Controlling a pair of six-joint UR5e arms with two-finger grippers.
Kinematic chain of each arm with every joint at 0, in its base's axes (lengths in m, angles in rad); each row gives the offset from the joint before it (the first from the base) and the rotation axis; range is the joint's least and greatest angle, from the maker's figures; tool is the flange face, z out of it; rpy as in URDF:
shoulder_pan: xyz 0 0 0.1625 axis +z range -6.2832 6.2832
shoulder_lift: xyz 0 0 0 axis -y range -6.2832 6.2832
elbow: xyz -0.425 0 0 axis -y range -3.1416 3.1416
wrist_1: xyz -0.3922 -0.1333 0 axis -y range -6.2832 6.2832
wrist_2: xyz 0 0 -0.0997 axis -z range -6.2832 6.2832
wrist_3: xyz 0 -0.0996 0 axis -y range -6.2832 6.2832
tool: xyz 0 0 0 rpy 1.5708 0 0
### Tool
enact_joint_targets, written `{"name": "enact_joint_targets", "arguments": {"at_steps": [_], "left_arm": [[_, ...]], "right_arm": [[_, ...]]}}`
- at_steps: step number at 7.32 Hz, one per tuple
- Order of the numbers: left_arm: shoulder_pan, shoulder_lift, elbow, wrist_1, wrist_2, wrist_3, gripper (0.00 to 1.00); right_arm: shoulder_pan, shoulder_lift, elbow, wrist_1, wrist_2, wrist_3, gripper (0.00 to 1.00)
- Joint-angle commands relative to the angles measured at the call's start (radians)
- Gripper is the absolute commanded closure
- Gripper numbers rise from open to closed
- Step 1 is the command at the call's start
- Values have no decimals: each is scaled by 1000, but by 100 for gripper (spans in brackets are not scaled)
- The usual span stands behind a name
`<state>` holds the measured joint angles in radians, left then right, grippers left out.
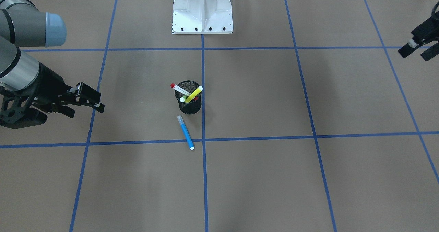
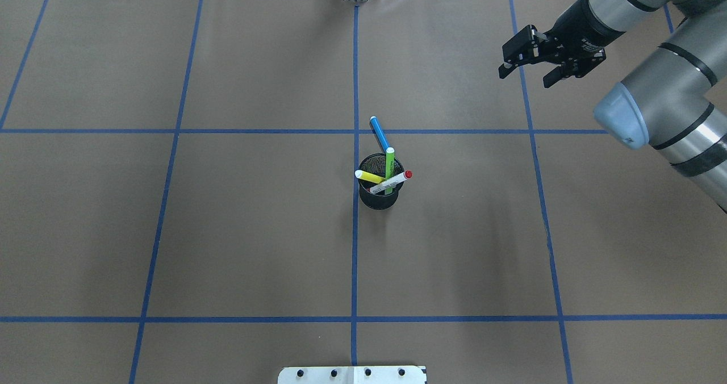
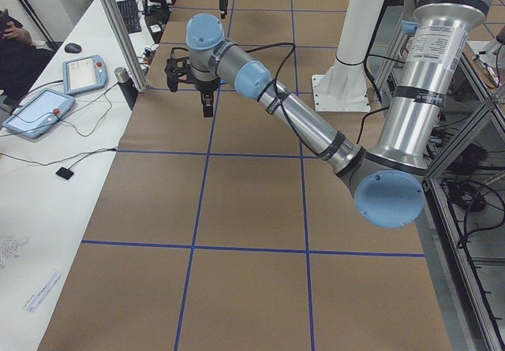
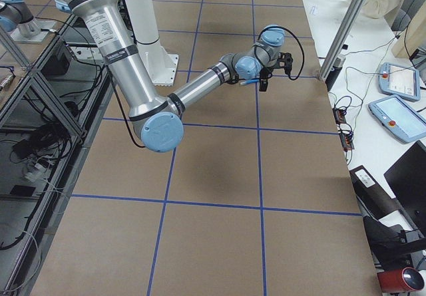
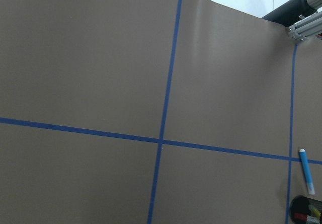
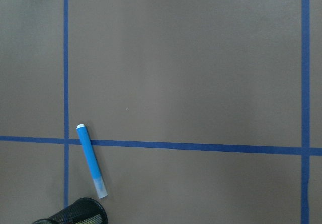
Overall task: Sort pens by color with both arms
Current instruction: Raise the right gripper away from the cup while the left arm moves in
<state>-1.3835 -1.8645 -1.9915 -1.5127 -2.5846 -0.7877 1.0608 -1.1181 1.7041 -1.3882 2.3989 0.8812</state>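
A black mesh cup (image 1: 189, 103) (image 2: 379, 196) stands mid-table. It holds the yellow highlighter (image 1: 194, 94) (image 2: 369, 176), the lime green highlighter (image 2: 389, 165) and the white pen with red ends (image 1: 180, 89) (image 2: 392, 182). The blue pen (image 1: 185, 132) (image 2: 379, 134) lies flat on the table beside the cup, on the far side from the robot's base. It also shows in the left wrist view (image 5: 306, 171) and the right wrist view (image 6: 92, 161). My right gripper (image 1: 87, 110) (image 2: 525, 77) is open and empty, far from the cup. My left gripper (image 1: 413, 56) is open and empty at the opposite side.
The white bolted pedestal (image 1: 202, 12) (image 2: 352, 374) stands at the robot's edge of the table. Blue tape lines divide the brown table (image 2: 255, 230) into squares. Teach pendants (image 4: 399, 103) lie on the white bench past the far edge.
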Motion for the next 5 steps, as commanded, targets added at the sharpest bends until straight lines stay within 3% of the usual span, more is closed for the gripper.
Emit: {"name": "enact_joint_targets", "arguments": {"at_steps": [1,5], "left_arm": [[149,-167,42,-1,102,-237,0],[418,-327,-3,-9,409,-666,0]], "right_arm": [[5,-5,-9,-2,-12,-16,3],[47,-12,-56,1,-47,-73,3]]}}
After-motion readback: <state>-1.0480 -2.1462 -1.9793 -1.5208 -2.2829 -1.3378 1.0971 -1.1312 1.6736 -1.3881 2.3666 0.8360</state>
